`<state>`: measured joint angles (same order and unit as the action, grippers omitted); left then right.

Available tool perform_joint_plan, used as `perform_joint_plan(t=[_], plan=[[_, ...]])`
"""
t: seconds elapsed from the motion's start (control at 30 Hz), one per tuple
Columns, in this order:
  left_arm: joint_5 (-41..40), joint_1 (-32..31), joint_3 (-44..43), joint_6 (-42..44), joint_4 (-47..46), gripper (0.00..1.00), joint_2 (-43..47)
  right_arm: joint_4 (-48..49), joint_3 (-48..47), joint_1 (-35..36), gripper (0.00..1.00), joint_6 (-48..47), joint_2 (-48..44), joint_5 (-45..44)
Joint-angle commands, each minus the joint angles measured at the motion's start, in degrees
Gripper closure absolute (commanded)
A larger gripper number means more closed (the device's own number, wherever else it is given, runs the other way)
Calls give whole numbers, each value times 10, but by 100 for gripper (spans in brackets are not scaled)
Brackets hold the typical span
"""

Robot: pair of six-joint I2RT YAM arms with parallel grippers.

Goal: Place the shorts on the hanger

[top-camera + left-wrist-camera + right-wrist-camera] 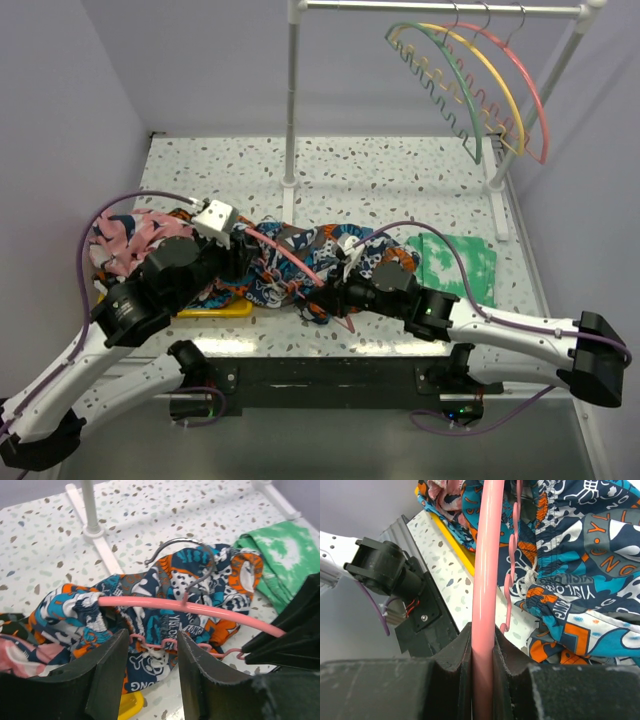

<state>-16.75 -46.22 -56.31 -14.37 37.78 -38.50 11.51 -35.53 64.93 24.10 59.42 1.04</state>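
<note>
The printed shorts lie bunched on the table's near middle, with the coral-pink hanger lying across them. In the left wrist view the hanger's bar crosses the shorts, its metal hook pointing away. My left gripper is open, its jaws either side of the wavy strip and the white drawstring knot. My right gripper is shut on the hanger's bar at its near end, beside the shorts. It also shows in the top view.
A pink-and-navy garment lies at left, a green tie-dye cloth at right. A yellow tray lies under the clothes near the front edge. A white rack at the back carries green, yellow and pink hangers.
</note>
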Motion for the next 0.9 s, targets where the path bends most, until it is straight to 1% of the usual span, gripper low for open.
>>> perform_joint_plan(t=[0.0,0.03,0.1,0.17,0.27,0.37,0.47,0.57,0.73,0.77,0.83,0.87], plan=[[85,-3,18,-5,-85,50,4,86,-17,3,100,4,4,2],[90,-3,21,-6,-96,47,-3,86,-18,3,100,4,8,3],[92,-2,22,-5,-122,44,-27,86,-22,3,100,5,11,4],[93,-2,23,0,-141,44,-42,86,-25,4,100,4,15,5],[68,-4,21,7,-161,44,-80,84,-30,3,100,5,19,8],[48,-4,23,13,-181,45,-88,81,-33,3,100,3,24,10],[53,-4,24,20,-198,46,-102,79,-36,3,100,4,27,8],[46,-4,30,21,-193,50,-117,78,-40,3,100,3,30,9],[37,-5,54,19,-206,60,-121,73,-53,3,100,2,39,9],[35,-5,56,19,-206,65,-122,71,-54,4,100,0,40,10],[28,-5,57,22,-205,69,-128,67,-60,3,100,-1,44,12],[27,-5,55,25,-205,83,-130,65,-62,3,100,-3,46,12]])
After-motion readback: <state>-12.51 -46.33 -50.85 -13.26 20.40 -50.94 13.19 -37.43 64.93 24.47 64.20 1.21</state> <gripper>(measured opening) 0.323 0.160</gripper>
